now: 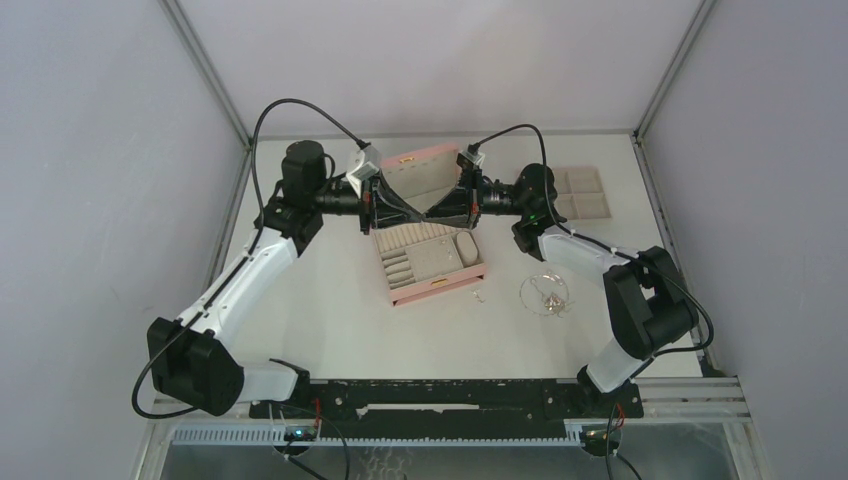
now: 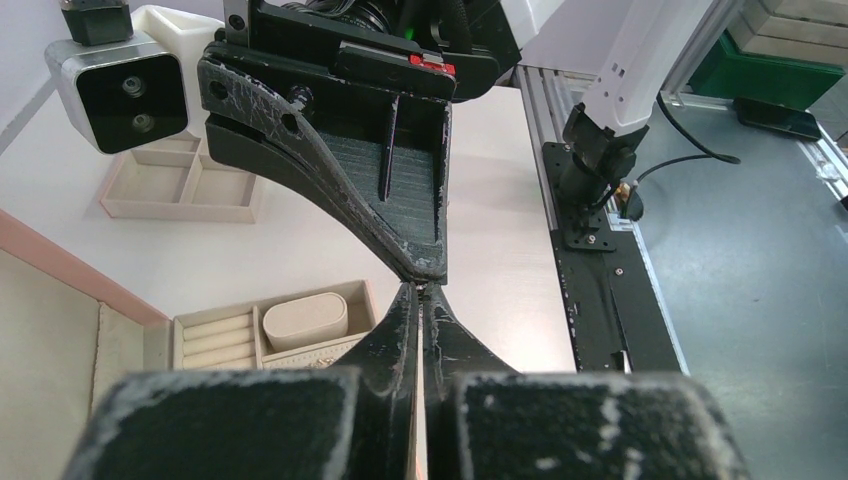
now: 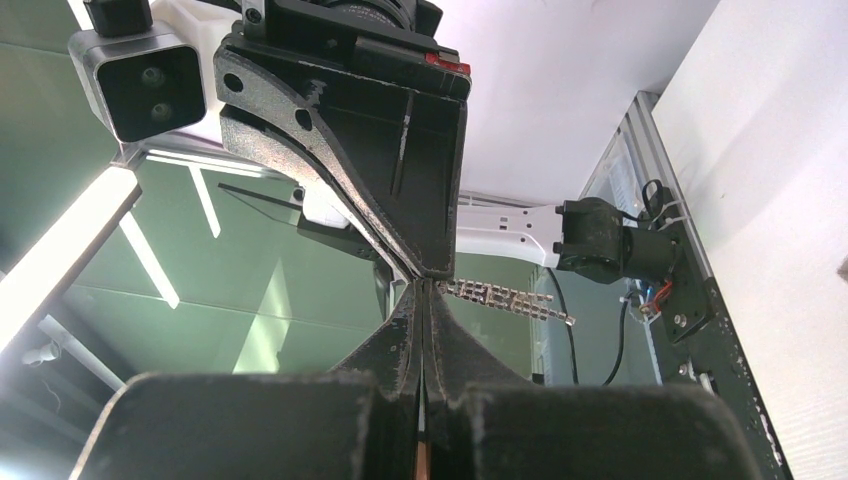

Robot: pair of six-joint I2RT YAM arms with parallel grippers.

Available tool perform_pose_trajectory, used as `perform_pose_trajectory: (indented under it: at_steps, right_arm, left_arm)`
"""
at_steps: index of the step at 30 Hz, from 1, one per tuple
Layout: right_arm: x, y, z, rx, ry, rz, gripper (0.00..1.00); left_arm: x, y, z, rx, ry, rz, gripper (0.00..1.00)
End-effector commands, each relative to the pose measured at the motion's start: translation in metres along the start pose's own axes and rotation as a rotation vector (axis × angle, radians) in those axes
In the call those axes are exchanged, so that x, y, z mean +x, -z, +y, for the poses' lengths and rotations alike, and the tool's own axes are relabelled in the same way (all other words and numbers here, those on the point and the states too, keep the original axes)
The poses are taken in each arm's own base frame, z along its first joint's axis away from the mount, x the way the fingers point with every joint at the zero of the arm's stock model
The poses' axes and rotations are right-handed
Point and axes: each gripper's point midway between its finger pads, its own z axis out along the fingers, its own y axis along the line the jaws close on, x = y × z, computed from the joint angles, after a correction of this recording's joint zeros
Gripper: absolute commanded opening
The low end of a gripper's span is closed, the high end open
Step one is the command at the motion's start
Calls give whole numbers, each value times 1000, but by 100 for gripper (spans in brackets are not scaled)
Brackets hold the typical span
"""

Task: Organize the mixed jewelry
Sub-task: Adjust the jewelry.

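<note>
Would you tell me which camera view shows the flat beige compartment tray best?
The top external view: it shows the beige tray from above, nearly whole, compartments visible. The left wrist view catches only part of it, behind the right pincer. The right wrist view does not show it.

text: none legible | labels, brands: none legible | numbers, signs: none legible

Pink box (image 1: pixel 430 255): one. Beige tray (image 1: pixel 582 193): one. Looped necklace (image 1: pixel 545 293): one. Loose silver piece (image 1: pixel 478 294): one. Short chain strip (image 3: pixel 510 300): one. Arms: two, left arm (image 1: pixel 240 280), right arm (image 1: pixel 585 252).
</note>
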Motion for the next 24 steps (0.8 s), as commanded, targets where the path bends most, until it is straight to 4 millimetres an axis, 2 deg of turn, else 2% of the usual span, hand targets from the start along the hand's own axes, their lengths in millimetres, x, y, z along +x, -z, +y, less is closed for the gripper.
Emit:
perform_pose_trajectory:
  at_steps: [1, 4, 5, 9, 12, 18, 24]
  right_arm:
    - [-4, -1, 20, -46, 72, 2, 0]
    - [-4, -2, 19, -45, 65, 5, 0]
    - [-4, -1, 19, -45, 66, 4, 4]
    - [-3, -1, 19, -42, 66, 3, 29]
    - [-5, 1, 15, -20, 68, -5, 39]
    - [-14, 22, 3, 81, 95, -62, 50]
    - [-23, 59, -5, 189, 117, -137, 52]
  left_arm:
    - [-25, -1, -2, 3, -60, -28, 0]
    - [-25, -1, -3, 0, -59, -29, 0]
    - [-25, -1, -2, 0, -59, -29, 0]
    - [-25, -1, -2, -4, -59, -29, 0]
    - [-25, 0, -2, -7, -58, -29, 0]
    - [-23, 1, -4, -15, -49, -27, 0]
    - [-17, 2, -4, -24, -36, -15, 0]
